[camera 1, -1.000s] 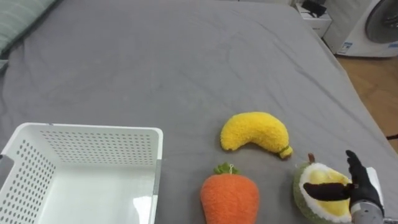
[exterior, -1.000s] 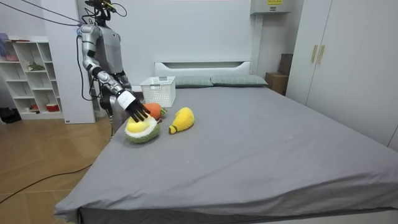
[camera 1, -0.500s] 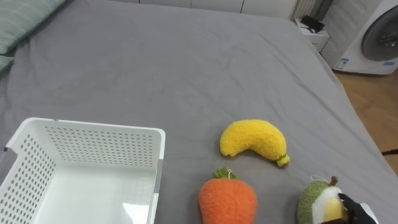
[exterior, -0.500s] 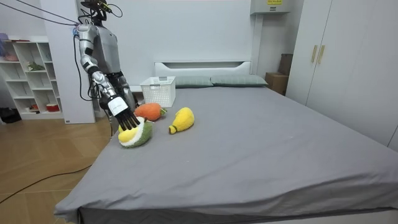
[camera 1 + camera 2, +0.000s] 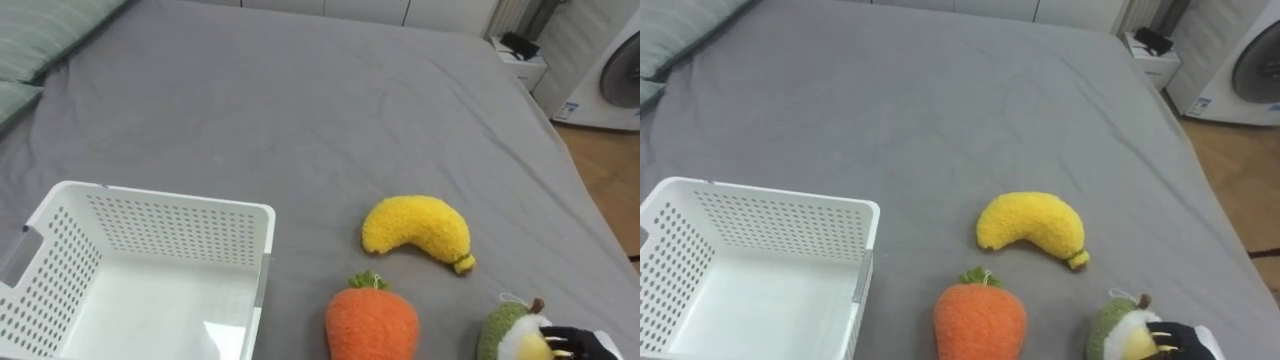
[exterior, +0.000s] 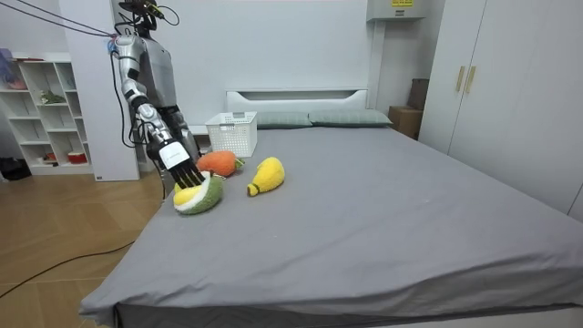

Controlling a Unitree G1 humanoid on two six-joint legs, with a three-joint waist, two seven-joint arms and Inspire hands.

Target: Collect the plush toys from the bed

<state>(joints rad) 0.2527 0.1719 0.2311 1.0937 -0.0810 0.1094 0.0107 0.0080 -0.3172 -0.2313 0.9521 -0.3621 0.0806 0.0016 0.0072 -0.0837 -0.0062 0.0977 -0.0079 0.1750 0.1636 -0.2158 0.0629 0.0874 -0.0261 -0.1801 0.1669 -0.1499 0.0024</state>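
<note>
A green plush fruit with a yellow face (image 5: 508, 332) lies tipped on its side at the bed's near right edge. My right hand (image 5: 578, 340) reaches in from the lower right, its dark fingers (image 5: 1168, 338) curled over the yellow face. In the room view the right hand (image 6: 180, 167) comes down onto the green plush fruit (image 6: 200, 196). An orange plush carrot (image 5: 371, 322) lies just left of it. A yellow plush banana (image 5: 416, 226) lies beyond them. The white perforated basket (image 5: 170, 203) stands at the lower left with nothing in it.
Grey bedding (image 5: 300, 100) stretches far ahead. A striped pillow (image 5: 45, 40) lies at the upper left. Past the bed's right edge are wooden floor and a washing machine (image 5: 615, 80). In the room view I stand at the bed's corner by a white shelf (image 6: 41, 109).
The green plush fruit has been drawn toward the bed's edge and tipped onto its side, with my right hand closing over it. The head view has shifted a little.
</note>
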